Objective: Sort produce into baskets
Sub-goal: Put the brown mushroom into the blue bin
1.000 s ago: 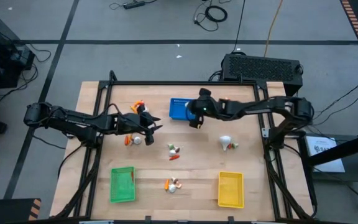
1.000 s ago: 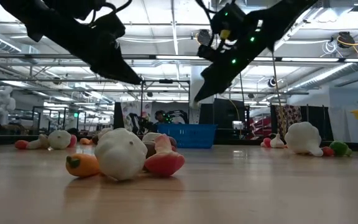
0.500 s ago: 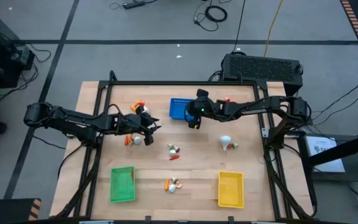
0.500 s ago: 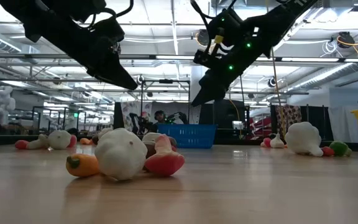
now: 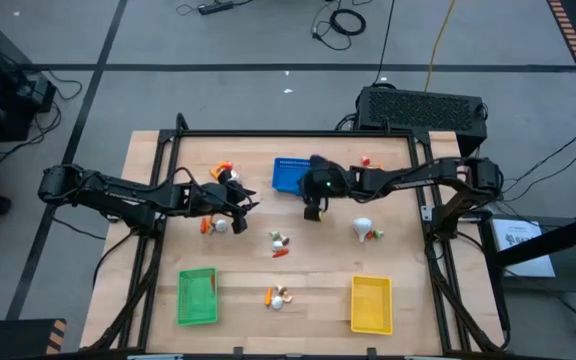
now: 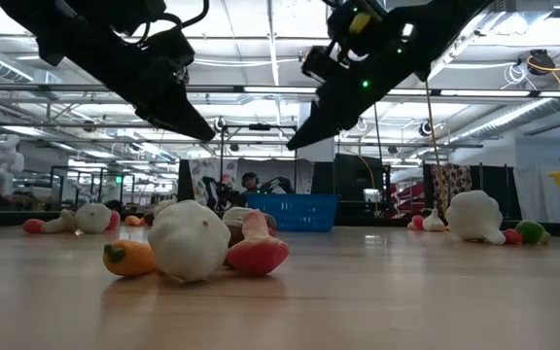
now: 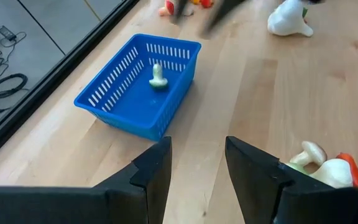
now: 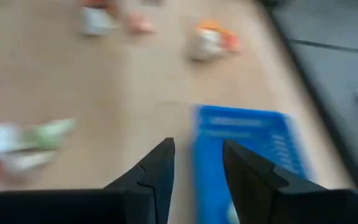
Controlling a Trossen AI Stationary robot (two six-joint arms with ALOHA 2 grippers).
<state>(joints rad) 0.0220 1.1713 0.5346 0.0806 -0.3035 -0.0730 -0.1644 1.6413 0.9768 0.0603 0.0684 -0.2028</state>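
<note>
My left gripper point(image 5: 249, 206) is open and empty above the table's middle left, right of a produce cluster point(image 5: 214, 225); its wrist view shows the gap between its fingers point(image 7: 197, 155). My right gripper point(image 5: 313, 209) is open and empty, just near of the blue basket point(image 5: 288, 173), which holds a small white piece point(image 7: 158, 76). The green basket point(image 5: 197, 297) and the yellow basket point(image 5: 371, 304) stand at the near edge. Produce lies in small heaps on the table point(image 5: 280, 243) point(image 5: 278, 296) point(image 5: 367, 230) point(image 5: 223, 171). The right wrist view is blurred; the blue basket point(image 8: 247, 149) shows ahead of its fingers.
A small heap of produce lies at the far right of the table. A black metal frame point(image 5: 268, 133) runs along the table's far edge and sides. A black box point(image 5: 423, 108) stands behind the table. Both grippers hang above the tabletop in the low view point(image 6: 212, 131) point(image 6: 295, 144).
My right gripper has gone from beside the blue basket toward the table's near edge and has opened. My left gripper has kept still.
</note>
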